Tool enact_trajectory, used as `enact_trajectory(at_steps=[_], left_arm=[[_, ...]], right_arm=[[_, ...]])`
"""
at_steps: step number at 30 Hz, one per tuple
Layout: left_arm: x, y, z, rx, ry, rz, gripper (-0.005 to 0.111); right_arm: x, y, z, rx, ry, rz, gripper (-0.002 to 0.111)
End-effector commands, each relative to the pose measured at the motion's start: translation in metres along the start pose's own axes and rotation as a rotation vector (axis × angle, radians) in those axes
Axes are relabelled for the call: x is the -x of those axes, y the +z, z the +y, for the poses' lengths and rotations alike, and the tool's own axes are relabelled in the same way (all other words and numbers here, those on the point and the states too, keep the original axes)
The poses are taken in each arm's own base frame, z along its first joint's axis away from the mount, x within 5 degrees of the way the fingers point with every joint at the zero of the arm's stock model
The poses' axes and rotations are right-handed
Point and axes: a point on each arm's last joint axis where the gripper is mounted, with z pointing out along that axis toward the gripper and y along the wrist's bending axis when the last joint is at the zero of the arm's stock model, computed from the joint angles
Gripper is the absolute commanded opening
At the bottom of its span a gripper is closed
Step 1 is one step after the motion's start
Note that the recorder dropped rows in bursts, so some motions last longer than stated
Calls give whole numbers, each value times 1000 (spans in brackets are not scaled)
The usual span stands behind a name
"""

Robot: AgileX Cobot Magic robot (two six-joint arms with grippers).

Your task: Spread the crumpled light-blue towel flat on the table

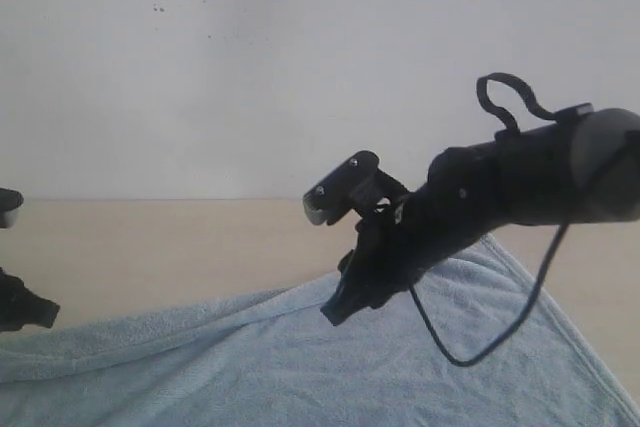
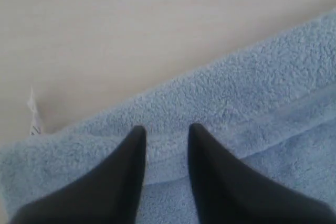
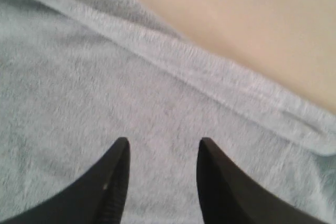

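Plain white wall (image 1: 300, 67), soft even light, few dark specks (image 1: 158, 9) upper left.

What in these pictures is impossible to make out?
1. Towel: near part cut off by exterior view's bottom edge; right arm covers more.
2. White label: print too blurred, left wrist view.
3. Left gripper: exterior view's left edge mostly cuts it off.

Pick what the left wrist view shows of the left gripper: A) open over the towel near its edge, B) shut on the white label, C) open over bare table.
A: the left gripper has its tips apart, with the towel showing between them.
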Motion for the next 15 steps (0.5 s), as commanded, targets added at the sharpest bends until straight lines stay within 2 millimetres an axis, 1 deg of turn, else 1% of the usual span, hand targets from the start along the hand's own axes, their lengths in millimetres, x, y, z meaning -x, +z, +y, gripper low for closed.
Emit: enact_trajectory(at_steps=[1,2,5,8,12,15], left_arm=[[-5,-1,12,25,-22,-3,52],[-6,-1,15,31,-26,1,54],[-9,-1,26,55,-39,11,54],[-12,-1,35,71,-62,16,54],[-12,-1,37,84,-23,20,54],[-12,-1,37,87,10,21,54]], right_arm=[[14,23,-5,33,-53,49,39],[16,29,-5,42,-68,55,39],[25,43,-7,55,-102,51,39],[27,60,-7,81,-145,89,39],[29,77,-7,107,-207,97,39],[31,83,-6,124,-247,86,39]])
